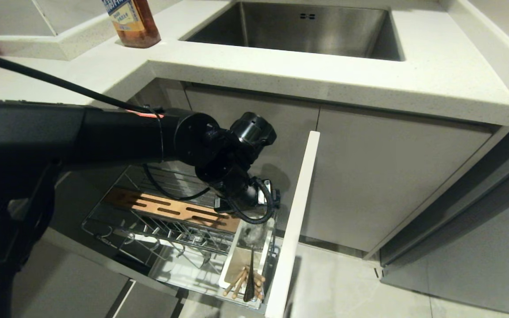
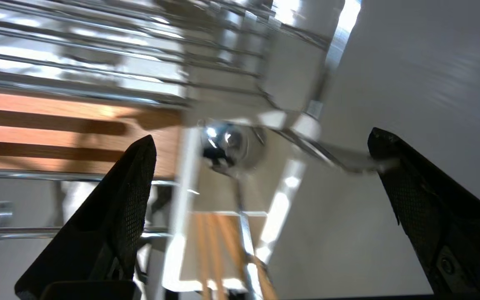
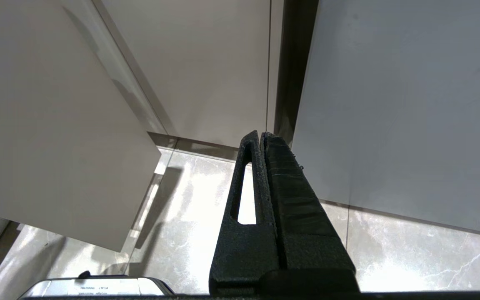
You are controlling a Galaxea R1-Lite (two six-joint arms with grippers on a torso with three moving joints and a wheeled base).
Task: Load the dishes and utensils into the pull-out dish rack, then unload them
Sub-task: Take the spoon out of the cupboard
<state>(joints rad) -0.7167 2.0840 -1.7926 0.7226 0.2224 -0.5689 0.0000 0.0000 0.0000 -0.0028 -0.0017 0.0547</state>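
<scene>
From the head camera I see my left arm [image 1: 219, 150] reaching down over the pulled-out dish rack [image 1: 117, 223], at the corner by its pale cabinet front [image 1: 296, 212]. The chopsticks [image 1: 242, 280] and spoon [image 1: 250, 276] lie in the white holder [image 1: 230, 265] there. On the left wrist camera, the left gripper [image 2: 261, 154] hangs spread wide above the spoon's bowl [image 2: 225, 146], holding nothing. On the right wrist camera, the right gripper [image 3: 261, 137] is pressed together, parked above the floor [image 3: 190, 216].
</scene>
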